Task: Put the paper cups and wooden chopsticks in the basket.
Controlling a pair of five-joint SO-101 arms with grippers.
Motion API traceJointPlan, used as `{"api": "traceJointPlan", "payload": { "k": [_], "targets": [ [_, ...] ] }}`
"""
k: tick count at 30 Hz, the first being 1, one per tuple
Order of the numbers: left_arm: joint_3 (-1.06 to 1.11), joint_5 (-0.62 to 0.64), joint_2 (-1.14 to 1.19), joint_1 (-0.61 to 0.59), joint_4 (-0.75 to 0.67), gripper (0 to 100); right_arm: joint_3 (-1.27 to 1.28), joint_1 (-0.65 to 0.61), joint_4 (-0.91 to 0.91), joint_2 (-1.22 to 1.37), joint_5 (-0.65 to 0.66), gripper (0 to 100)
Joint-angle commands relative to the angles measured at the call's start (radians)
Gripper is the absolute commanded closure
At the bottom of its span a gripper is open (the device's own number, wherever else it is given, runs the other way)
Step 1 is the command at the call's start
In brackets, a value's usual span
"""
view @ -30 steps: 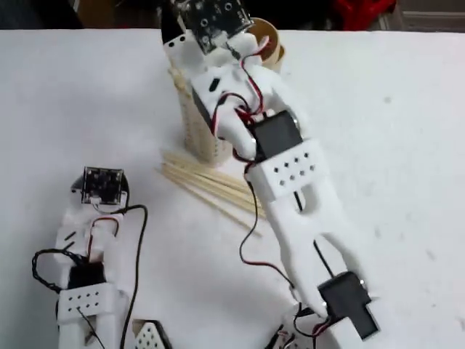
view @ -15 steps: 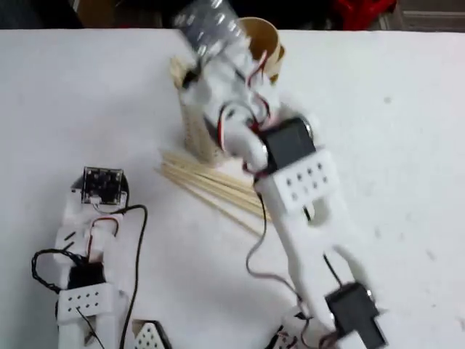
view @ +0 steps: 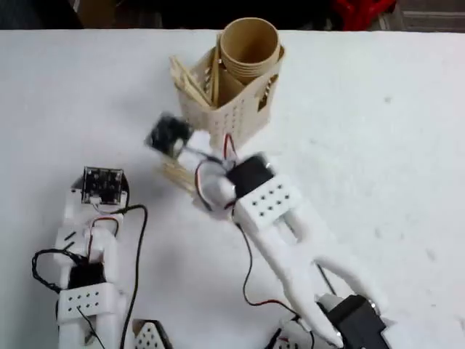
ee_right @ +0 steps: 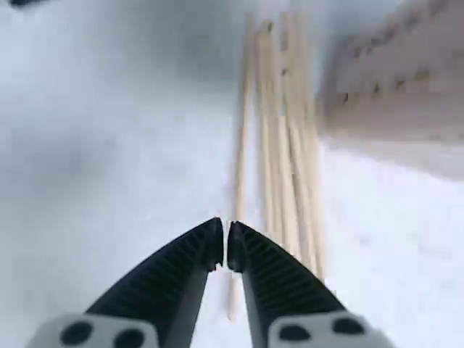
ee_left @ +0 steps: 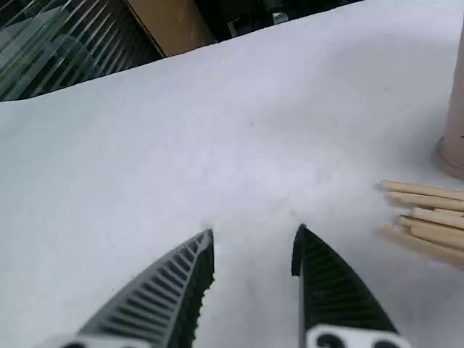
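A perforated cream basket [view: 231,109] stands at the table's far middle. Stacked paper cups [view: 251,45] and some wooden chopsticks [view: 193,75] stick up out of it. A loose bundle of chopsticks [view: 176,175] lies on the table just in front of the basket, partly hidden under my right arm. My right gripper [ee_right: 225,233] hovers low over the near ends of that bundle [ee_right: 279,145], shut with nothing between its fingers, and the basket wall [ee_right: 406,101] is just beyond. My left gripper [ee_left: 254,235] is open above bare table, with the chopstick ends [ee_left: 424,217] off to one side.
The white table [view: 378,131] has free room to the right and far left. My left arm [view: 94,240] rests at the front left, near the table's front edge. Dark clutter lies beyond the far edge.
My right arm has drawn back from above the basket, swinging down and toward the front left over the loose chopsticks. This uncovers the cups. The left arm has not moved.
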Motion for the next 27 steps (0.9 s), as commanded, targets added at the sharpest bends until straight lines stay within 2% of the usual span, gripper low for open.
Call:
{"api": "traceJointPlan", "payload": {
  "k": [1, 8, 18, 23, 27],
  "targets": [
    [0.0, 0.008, -0.015, 0.01, 0.003, 81, 0.178, 0.002, -0.191, -0.025, 0.017, 96.6],
    [0.0, 0.008, -0.015, 0.01, 0.003, 81, 0.284, -0.004, -0.321, 0.015, 0.011, 86.3],
    [0.0, 0.008, -0.015, 0.01, 0.003, 81, 0.13, 0.002, -0.361, 0.343, 0.009, 86.5],
    [0.0, 0.008, -0.015, 0.01, 0.003, 81, 0.097, 0.004, -0.36, 0.409, 0.009, 86.7],
    [0.0, 0.008, -0.015, 0.01, 0.003, 81, 0.095, 0.004, -0.36, 0.409, 0.009, 96.8]
  ]
}}
